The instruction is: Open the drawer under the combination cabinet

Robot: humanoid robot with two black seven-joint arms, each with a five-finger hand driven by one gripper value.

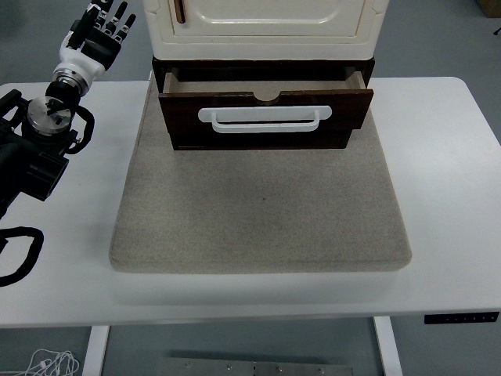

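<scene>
The place looked like a robotics lab or test room rather than a home. A white table with an adjustable frame stood on a plain grey-blue floor, and a small control panel sat on its near right edge. A grey felt mat served as a staged work surface. Loose white cable lay on the floor near left.
</scene>
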